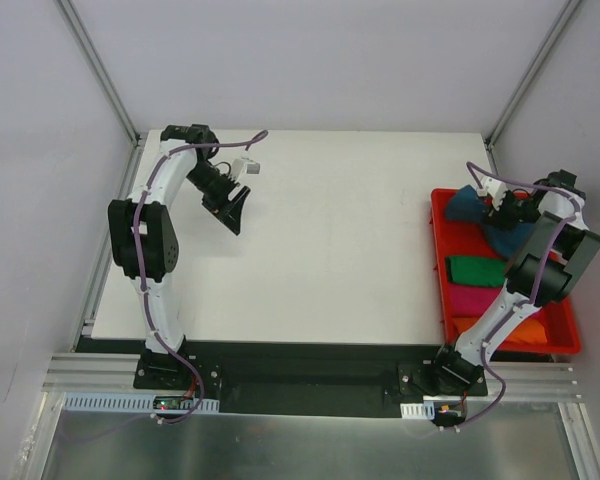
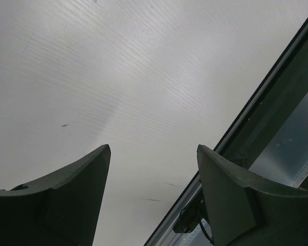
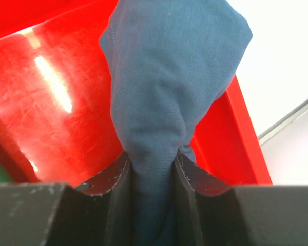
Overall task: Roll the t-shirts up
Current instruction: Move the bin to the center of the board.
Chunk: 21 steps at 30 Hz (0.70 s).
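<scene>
My right gripper (image 1: pixel 502 212) is shut on the dark teal-blue t-shirt (image 1: pixel 472 206) and holds a bunch of it over the far end of the red bin (image 1: pixel 438 210). In the right wrist view the blue fabric (image 3: pixel 169 77) is pinched between my fingers (image 3: pixel 115 179) above the bin's floor (image 3: pixel 51 102). A green shirt (image 1: pixel 477 271), a magenta-pink one (image 1: pixel 473 299) and an orange one (image 1: pixel 525 331) lie in the bin nearer me. My left gripper (image 1: pixel 238 207) is open and empty above the white table (image 1: pixel 340 240) at the far left. In the left wrist view its gripper (image 2: pixel 154 154) shows bare table and the black rail and metal frame along its edge.
The red bin stands along the table's right edge. A black rail and metal frame (image 2: pixel 267 118) run along the table's edge beside my left gripper. Grey walls close the left, back and right sides.
</scene>
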{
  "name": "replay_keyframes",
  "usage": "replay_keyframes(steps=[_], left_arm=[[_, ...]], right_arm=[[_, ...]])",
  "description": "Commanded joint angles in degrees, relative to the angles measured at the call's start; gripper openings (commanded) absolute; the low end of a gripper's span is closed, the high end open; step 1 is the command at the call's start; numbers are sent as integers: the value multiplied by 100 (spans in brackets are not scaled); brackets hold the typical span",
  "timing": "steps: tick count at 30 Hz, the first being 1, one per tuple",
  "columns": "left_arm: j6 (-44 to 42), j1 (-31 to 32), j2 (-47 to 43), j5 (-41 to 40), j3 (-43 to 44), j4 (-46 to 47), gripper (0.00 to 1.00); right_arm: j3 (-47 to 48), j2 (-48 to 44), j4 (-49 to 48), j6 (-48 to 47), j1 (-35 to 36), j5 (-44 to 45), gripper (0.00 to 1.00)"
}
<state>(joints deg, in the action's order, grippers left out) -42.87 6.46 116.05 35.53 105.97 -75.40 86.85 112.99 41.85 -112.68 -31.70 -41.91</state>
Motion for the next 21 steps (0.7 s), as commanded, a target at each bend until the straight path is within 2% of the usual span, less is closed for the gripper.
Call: replay_keyframes(steps=[1, 8, 10, 11, 12, 13, 15, 17, 21], left_arm=[[-28, 22, -3, 252, 327, -432, 68], [217, 240, -3, 622, 652, -231, 66], [927, 548, -73, 395, 845, 286, 66], [1269, 732, -108, 280, 898, 515, 68], [2003, 1204, -152, 79, 934, 743, 69], [2315, 1409, -196, -114, 1064, 1215, 71], [3000, 1970, -57, -265, 1354, 1596, 73], [3345, 2201, 84, -502, 1794, 1799, 75], [3890, 2325, 479, -512, 2208, 2099, 76]], right_arm=[[699, 118, 145, -5809, 173, -731, 1], [106, -303, 526, -5195, 314, -108, 1], [-88, -531, 500, -4844, 314, 24, 1], [-185, -611, 500, -4311, 331, 60, 1], [-351, -725, 483, -4045, 340, 112, 1], [-457, -839, 482, -3799, 392, 270, 1], [-790, -1190, 491, -3086, 454, 594, 1], [-1011, -1602, 509, -2568, 542, 745, 1], [-1775, -2254, 623, -2731, 577, 772, 1]])
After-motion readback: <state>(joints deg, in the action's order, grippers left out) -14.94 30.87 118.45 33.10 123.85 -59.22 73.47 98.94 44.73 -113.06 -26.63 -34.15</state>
